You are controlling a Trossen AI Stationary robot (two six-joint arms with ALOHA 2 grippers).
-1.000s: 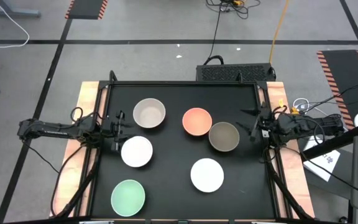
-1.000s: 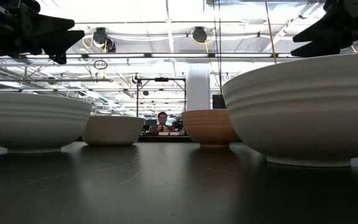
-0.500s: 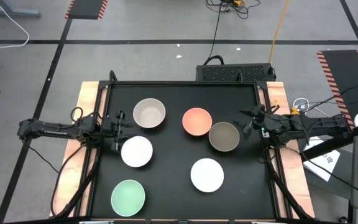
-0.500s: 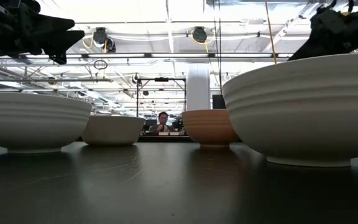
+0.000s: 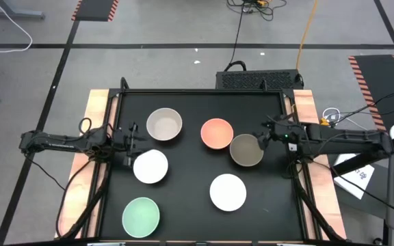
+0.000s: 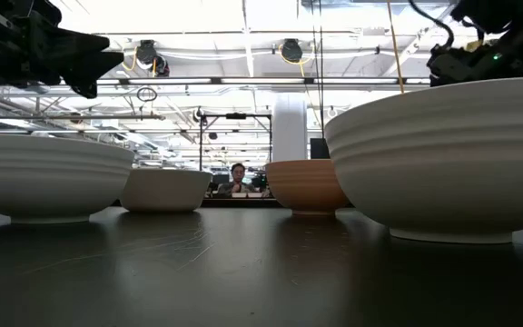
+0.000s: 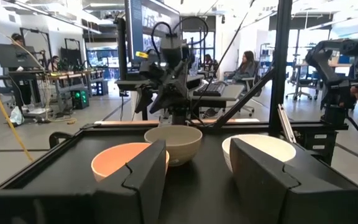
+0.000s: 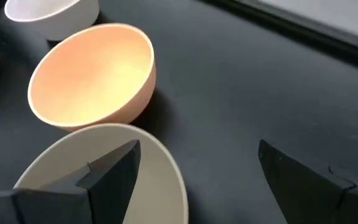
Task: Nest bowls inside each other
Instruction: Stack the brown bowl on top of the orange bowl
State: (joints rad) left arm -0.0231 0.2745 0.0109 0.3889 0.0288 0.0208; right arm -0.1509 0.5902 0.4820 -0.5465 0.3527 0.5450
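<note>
Six bowls stand apart on the black table, each on its base: beige-grey (image 5: pixel 164 124), salmon-orange (image 5: pixel 217 134), olive-brown (image 5: pixel 246 150), two white (image 5: pixel 150 166) (image 5: pixel 228 192), mint green (image 5: pixel 141 216). My right gripper (image 5: pixel 263 137) (image 8: pixel 197 177) is open at the olive-brown bowl's (image 8: pixel 166 163) right rim, with one finger (image 8: pixel 110 171) over its hollow and the other (image 8: pixel 303 183) outside; it touches nothing. My left gripper (image 5: pixel 130 143) (image 7: pixel 197 168) waits open near the left edge, between the beige-grey bowl and a white one.
Wooden strips (image 5: pixel 96 109) border the table on both sides. Bare black surface lies along the far edge and between the white bowl and the mint green one. In the low view the near white bowl (image 6: pixel 443 154) hides the olive-brown one. People sit in the room beyond.
My right gripper has moved from the table's right edge toward the left, reaching out to the olive-brown bowl's right rim. The bowls have stayed where they were.
</note>
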